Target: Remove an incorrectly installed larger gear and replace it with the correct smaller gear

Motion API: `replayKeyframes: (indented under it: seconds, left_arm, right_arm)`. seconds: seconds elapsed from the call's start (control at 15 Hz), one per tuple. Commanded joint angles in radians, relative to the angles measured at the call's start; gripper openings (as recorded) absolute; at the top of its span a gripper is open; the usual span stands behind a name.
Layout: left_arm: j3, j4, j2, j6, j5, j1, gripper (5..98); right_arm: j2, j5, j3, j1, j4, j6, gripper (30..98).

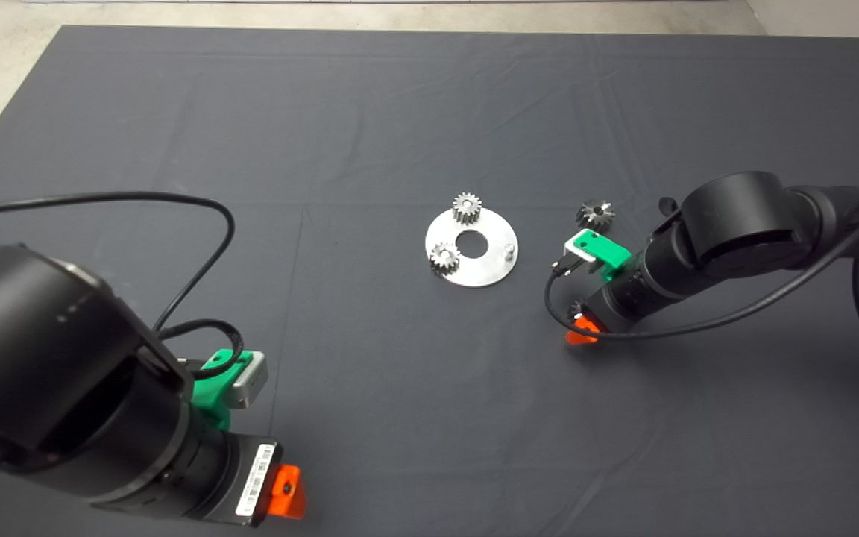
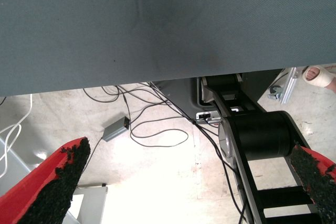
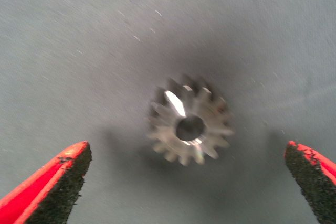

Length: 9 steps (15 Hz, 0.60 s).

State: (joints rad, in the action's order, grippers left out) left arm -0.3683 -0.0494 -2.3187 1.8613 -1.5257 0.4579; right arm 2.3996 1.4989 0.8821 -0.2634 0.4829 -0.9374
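A round silver plate (image 1: 491, 273) lies mid-mat with two pale fine-toothed gears on it and one bare peg (image 1: 508, 250). The larger gear (image 1: 595, 215), with long splayed teeth, lies on the mat to the right of the plate. My right gripper (image 1: 577, 319) points down, open, just over the smaller gear (image 1: 573, 306), which is mostly hidden in the head view. In the right wrist view the smaller gear (image 3: 190, 124) lies flat on the mat between the wide-open fingers (image 3: 58, 182), untouched. My left gripper (image 1: 288, 492) is parked at the lower left, open and empty.
The pale gears stand at the plate's far edge (image 1: 467, 207) and left edge (image 1: 444, 259). A black cable (image 1: 176, 198) loops over the mat at the left. The left wrist view shows the mat's edge, floor cables (image 2: 157, 129) and a person's foot (image 2: 317, 74).
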Motion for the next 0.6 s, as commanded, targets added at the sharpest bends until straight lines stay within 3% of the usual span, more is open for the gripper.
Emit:
replayKeyframes:
  seconds: [0.0,0.53]
  left_arm:
    - [0.019,0.019,0.002,0.003,-0.014,0.010,98.2]
    - [0.017,0.023,0.002,0.007,-0.014,0.010,98.2]
  right_arm:
    - [0.014,0.000,0.012,-0.011,0.037,-0.004,95.3]
    - [0.043,0.000,0.069,0.010,0.045,0.003,94.8]
